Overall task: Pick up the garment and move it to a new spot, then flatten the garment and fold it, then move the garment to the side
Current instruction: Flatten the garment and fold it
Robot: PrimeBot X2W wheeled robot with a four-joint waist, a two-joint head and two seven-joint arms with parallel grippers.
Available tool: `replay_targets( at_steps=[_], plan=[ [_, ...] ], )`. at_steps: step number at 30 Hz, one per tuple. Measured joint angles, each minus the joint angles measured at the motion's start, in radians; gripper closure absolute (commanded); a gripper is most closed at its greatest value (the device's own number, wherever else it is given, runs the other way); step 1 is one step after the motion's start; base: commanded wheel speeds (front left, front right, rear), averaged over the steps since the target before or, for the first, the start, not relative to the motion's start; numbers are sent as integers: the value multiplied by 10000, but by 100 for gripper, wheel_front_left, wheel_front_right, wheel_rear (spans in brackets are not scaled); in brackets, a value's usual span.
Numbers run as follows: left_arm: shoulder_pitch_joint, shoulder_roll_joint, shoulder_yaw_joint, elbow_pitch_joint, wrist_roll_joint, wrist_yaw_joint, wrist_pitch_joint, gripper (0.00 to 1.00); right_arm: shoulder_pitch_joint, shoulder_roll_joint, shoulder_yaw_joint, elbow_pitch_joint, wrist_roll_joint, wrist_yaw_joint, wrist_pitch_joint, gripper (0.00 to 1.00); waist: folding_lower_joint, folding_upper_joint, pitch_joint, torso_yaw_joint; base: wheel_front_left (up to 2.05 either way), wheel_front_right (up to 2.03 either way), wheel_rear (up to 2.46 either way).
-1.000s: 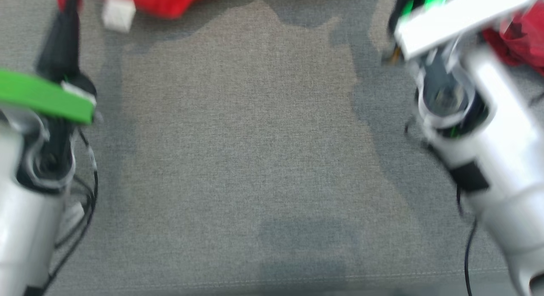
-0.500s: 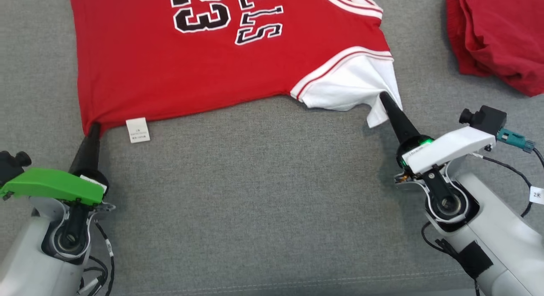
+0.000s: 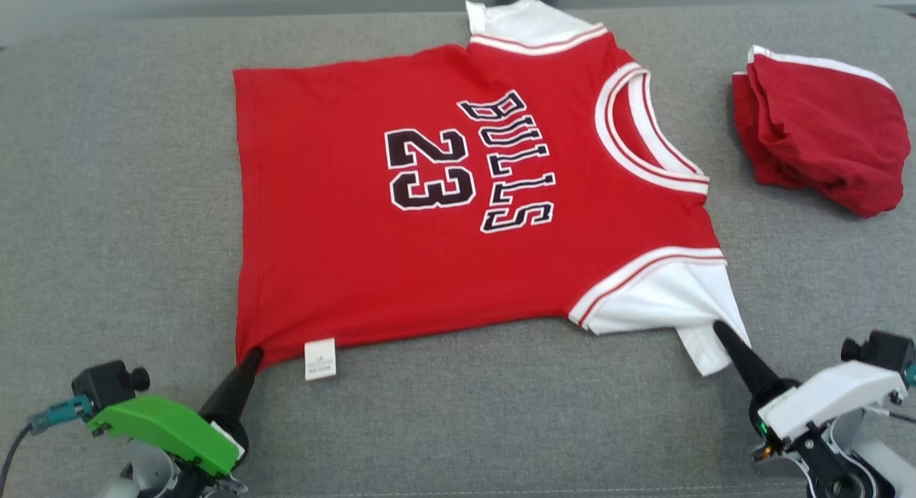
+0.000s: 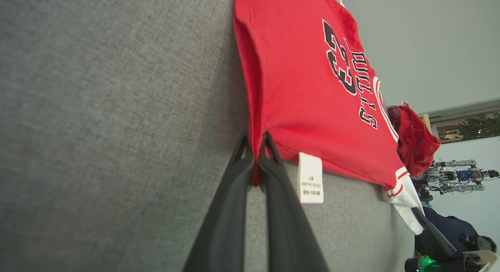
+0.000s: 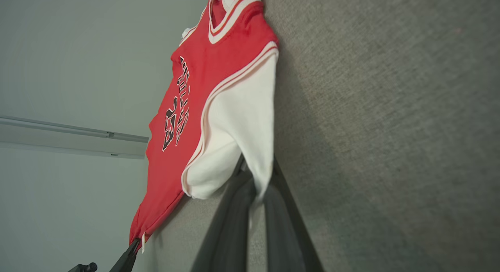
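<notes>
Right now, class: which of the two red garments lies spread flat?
The jersey printed BULLS 23; the other red garment, with white trim, lies crumpled in a heap.

The left gripper (image 3: 250,356) sits low at the near left, its dark fingers slanting up and rightward, pinched together on the jersey's (image 3: 322,233) hem corner. The right gripper (image 3: 719,331), at the near right, slants up-left, clamped on the white sleeve edge.
</notes>
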Motion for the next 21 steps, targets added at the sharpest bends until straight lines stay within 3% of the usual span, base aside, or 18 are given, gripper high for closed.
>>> replay_targets(
  at_steps=[11,21],
  plan=[
    [2214,211,-207,-1206,-593,-2,305,100,2690,-460,-268,-941,836,105,-339,100,0,0,-993,712,0,0,0],
    [2456,884,153,-2291,-861,-2,309,100,2639,-775,-489,-2704,1233,339,-140,100,0,0,-864,914,0,0,0]
  ],
)
